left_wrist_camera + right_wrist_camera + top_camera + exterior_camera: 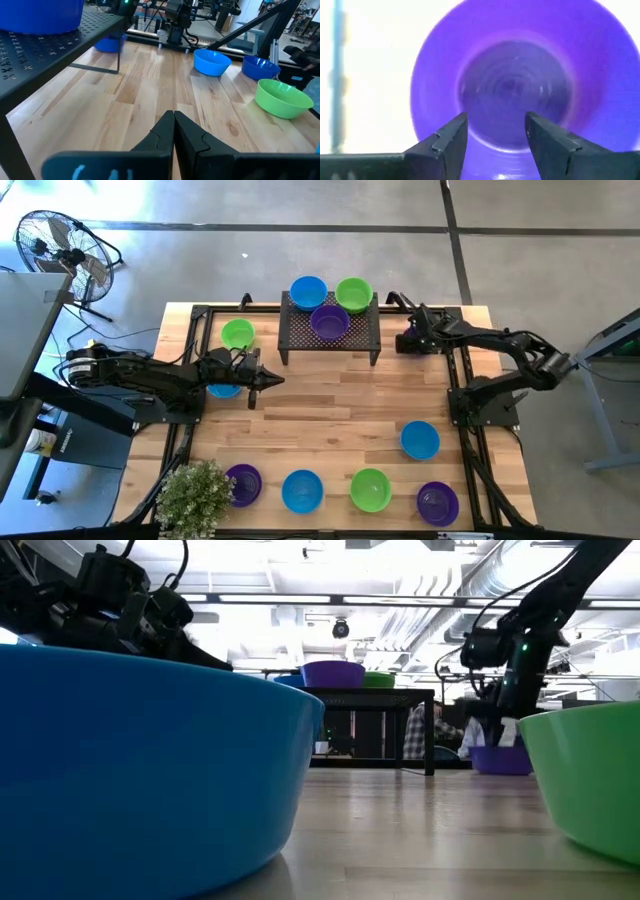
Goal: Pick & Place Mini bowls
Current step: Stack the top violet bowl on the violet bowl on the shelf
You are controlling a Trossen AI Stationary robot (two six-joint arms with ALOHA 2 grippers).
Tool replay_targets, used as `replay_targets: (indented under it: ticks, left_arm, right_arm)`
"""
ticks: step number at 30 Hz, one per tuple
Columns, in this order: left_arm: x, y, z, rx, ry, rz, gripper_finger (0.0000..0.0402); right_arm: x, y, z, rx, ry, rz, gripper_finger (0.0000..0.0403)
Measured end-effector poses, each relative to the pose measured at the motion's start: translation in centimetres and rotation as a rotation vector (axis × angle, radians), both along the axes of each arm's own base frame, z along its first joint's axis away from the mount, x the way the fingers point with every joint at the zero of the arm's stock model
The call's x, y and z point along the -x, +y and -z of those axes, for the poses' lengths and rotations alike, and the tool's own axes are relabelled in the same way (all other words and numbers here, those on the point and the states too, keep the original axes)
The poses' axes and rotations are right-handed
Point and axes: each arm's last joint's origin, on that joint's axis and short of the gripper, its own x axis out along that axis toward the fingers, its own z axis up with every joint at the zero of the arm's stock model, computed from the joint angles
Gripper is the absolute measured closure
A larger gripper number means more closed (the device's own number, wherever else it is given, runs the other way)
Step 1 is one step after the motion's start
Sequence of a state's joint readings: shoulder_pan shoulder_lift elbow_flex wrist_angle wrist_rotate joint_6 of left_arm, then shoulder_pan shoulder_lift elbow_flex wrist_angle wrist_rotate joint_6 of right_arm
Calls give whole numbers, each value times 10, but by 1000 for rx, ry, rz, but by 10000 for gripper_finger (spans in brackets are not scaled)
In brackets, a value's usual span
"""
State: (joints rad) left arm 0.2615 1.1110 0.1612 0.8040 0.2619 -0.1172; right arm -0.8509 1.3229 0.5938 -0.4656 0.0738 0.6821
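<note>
Our right tool (496, 131) hangs with fingers apart directly above a purple bowl (517, 75) at the rack's (330, 340) right end. Descending off-centre, we judge, could tip or skid it. Our left tool (174, 131), pinched empty, waits over the bench (330, 405).

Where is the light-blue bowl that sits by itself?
In the high view the light-blue bowl sits on the table's right side, just in front of the right arm's base and behind the purple bowl at the front edge.

Bright even light; ceiling glare in low view; near blue bowl (140, 760) blurred.
</note>
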Motion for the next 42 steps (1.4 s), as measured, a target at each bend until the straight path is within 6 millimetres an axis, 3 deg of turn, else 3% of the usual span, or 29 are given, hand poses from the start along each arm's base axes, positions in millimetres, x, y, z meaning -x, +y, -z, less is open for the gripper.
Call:
replay_targets:
  ticks: [8, 15, 21, 27, 35, 40, 42]
  left_arm:
    - [0, 0, 1, 2, 5, 0, 401]
    - [0, 0, 1, -5, 12, -5, 401]
    - [0, 0, 1, -6, 13, -8, 401]
    - [0, 0, 2, -4, 16, -8, 401]
    - [0, 0, 2, -3, 21, -7, 401]
    - [0, 0, 2, -3, 21, -7, 401]
    - [0, 0, 2, -3, 21, -7, 401]
  right_arm:
    - [-1, 39, -29, -40, -81, -267, 255]
    - [-7, 72, -47, 116, -19, -532, 261]
    - [-14, 71, -37, 200, 163, -625, 246]
    - [-29, 62, -23, 223, 222, -719, 254]
    - [-34, 55, 2, 118, 326, -766, 320]
    - [-38, 63, 2, 107, 306, -822, 390]
    - [-40, 72, -2, 113, 289, -846, 396]
